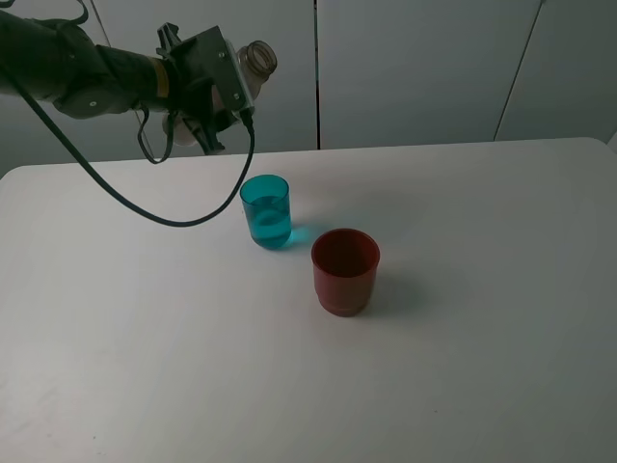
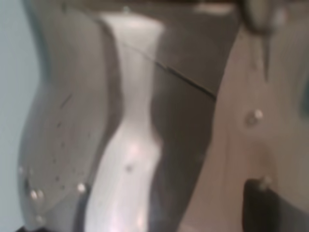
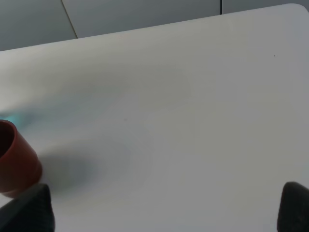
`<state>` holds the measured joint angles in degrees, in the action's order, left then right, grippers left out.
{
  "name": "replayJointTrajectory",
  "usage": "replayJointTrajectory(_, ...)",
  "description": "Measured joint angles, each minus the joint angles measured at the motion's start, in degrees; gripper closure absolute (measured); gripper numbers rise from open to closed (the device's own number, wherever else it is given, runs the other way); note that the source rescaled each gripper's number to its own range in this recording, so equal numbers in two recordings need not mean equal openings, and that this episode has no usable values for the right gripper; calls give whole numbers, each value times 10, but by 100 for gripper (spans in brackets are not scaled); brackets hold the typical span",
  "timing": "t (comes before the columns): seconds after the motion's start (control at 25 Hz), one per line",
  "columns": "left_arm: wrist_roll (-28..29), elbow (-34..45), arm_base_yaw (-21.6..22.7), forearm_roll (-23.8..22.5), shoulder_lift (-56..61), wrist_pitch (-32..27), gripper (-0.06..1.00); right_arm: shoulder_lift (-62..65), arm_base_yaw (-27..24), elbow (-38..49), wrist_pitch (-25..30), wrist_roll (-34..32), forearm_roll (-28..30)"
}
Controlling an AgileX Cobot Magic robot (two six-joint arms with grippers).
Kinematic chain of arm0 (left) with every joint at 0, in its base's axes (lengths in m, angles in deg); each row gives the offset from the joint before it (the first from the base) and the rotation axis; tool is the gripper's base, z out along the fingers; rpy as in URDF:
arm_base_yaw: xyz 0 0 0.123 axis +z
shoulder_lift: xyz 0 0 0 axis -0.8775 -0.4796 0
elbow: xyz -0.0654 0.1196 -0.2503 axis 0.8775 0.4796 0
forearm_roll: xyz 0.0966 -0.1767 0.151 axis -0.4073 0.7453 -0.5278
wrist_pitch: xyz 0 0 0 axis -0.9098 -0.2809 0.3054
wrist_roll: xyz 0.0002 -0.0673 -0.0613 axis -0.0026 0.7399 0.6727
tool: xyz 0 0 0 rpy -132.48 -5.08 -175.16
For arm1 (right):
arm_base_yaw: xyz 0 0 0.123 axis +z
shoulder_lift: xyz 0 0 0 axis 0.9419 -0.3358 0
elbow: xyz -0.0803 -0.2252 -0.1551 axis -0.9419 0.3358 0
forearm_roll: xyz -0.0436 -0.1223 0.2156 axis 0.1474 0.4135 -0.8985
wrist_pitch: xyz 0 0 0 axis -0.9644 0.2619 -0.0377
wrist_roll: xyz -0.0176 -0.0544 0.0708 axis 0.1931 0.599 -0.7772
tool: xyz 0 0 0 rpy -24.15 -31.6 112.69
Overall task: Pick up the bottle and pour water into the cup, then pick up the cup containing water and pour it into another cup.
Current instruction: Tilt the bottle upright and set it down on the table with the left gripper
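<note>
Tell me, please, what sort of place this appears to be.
Likely a robotics lab: bare white table, plain wall panels behind, and a robot arm holding a bottle near a teal cup and red cup.

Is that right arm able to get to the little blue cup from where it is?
Probably, with care. The right claw is open, but the red cup stands on its side of the blue cup, so it must reach past that.
</note>
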<state>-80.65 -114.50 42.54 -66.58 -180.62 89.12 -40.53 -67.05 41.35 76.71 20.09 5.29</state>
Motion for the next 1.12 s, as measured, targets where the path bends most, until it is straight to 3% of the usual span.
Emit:
replayJointTrajectory(0.12,88,23,12,10,2,51,92,0,0,0,0,0,0)
replayJointTrajectory(0.2,142,53,30,12,4,125,92,0,0,0,0,0,0)
replayJointTrajectory(0.36,201,116,75,14,7,248,92,0,0,0,0,0,0)
replayJointTrajectory(0.52,219,165,125,23,7,289,92,0,0,0,0,0,0)
replayJointTrajectory(0.8,225,230,216,24,-19,429,92,0,0,0,0,0,0)
replayJointTrajectory(1.12,225,235,270,24,-93,547,92,0,0,0,0,0,0)
